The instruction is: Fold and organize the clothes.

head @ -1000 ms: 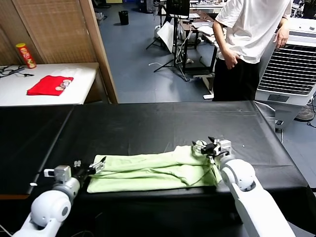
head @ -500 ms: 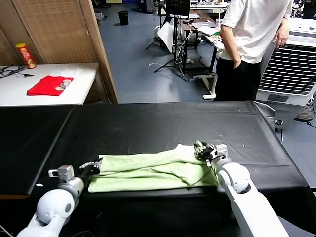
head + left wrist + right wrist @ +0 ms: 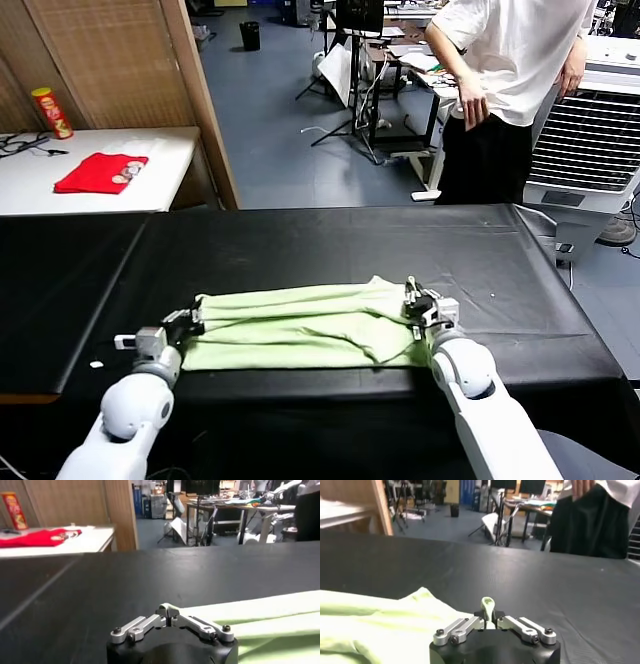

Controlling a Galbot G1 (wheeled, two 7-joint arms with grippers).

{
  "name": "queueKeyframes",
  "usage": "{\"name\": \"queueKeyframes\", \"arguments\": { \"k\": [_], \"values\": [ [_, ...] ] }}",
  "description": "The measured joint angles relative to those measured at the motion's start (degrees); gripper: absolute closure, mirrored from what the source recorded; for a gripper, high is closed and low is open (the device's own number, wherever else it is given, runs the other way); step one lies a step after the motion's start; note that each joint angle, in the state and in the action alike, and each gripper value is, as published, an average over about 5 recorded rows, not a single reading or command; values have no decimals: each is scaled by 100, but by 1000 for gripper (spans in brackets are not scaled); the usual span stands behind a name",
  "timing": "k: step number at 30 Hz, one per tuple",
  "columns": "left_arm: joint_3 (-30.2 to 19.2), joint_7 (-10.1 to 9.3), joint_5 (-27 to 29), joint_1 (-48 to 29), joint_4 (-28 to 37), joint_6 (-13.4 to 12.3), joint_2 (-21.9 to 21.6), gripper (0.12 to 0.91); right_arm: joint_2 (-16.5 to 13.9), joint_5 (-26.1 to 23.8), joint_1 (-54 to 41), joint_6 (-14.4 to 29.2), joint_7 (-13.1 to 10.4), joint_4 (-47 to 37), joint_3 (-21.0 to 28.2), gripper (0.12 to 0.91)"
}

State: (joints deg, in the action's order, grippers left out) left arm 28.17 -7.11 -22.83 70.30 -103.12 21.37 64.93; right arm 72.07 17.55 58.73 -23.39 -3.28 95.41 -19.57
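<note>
1. The pale green T-shirt point(image 3: 300, 330) lies stretched into a long band on the black table point(image 3: 320, 250), near its front edge.
2. The left gripper point(image 3: 190, 320) is clenched on the shirt's left end, pinching a corner of the cloth.
3. The right gripper point(image 3: 413, 300) grips the shirt's right end, a small tuft of fabric standing up between its fingers point(image 3: 496, 617).

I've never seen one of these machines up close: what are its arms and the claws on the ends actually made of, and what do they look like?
Both arms are smooth, glossy white shells with rounded, ball-like joints. Each ends in a black, rounded wrist block. The left gripper and right gripper each have short silver metal link bars, fixed with small dark screws, leading to dark fingertips. No loose cables or markings show on them.
</note>
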Motion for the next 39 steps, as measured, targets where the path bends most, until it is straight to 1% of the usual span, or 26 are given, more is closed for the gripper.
{"name": "queueKeyframes", "arguments": {
  "k": [2,3,5,6,7,9,10,12,13,14,16,19,21,24,26,27,30,31,37,38,39],
  "values": [
    [1,44,49,-39,33,-13,2,860,-44,5,63,11,99,106,-58,669],
    [4,56,65,-49,40,-20,0,825,-76,9,106,13,136,175,-93,619],
    [17,64,82,-49,33,-27,-15,724,-153,38,210,15,179,334,-170,519],
    [29,66,85,-40,19,-28,-29,674,-197,65,271,17,191,422,-211,452],
    [47,67,83,-23,-3,-28,-48,607,-240,94,333,17,200,512,-252,402],
    [96,67,60,31,-71,-23,-97,506,-323,156,466,18,222,705,-331,307],
    [129,65,33,68,-110,-17,-124,439,-360,182,533,18,233,800,-371,275],
    [205,64,-59,165,-208,8,-166,346,-421,231,664,20,253,980,-448,239],
    [248,63,-123,227,-266,27,-177,300,-445,253,725,23,261,1062,-488,233],
    [293,61,-197,296,-327,49,-180,270,-464,270,784,29,269,1142,-527,231],
    [385,54,-363,451,-459,97,-162,242,-486,289,885,44,285,1284,-588,228],
    [515,-5,-689,692,-639,198,-94,233,-496,293,992,57,309,1454,-631,227],
    [577,-46,-894,837,-708,250,-35,233,-498,293,1034,57,324,1537,-637,227],
    [616,-50,-1058,985,-724,249,55,234,-506,290,1072,56,345,1628,-639,227],
    [624,-20,-1115,1037,-716,237,111,252,-511,287,1086,54,354,1671,-642,227],
    [626,2,-1135,1055,-712,232,138,278,-512,284,1091,54,356,1689,-644,227],
    [618,65,-1139,1081,-708,223,215,411,-509,271,1120,54,357,1733,-648,227],
    [610,71,-1129,1082,-708,226,241,478,-506,266,1133,57,358,1748,-649,227],
    [570,30,-1123,1074,-724,274,392,803,-472,218,1203,90,371,1816,-677,227],
    [564,29,-1137,1071,-729,280,405,843,-462,204,1211,95,374,1826,-682,227],
    [558,29,-1146,1066,-732,286,414,861,-451,188,1220,100,377,1837,-687,227]
  ]
}}
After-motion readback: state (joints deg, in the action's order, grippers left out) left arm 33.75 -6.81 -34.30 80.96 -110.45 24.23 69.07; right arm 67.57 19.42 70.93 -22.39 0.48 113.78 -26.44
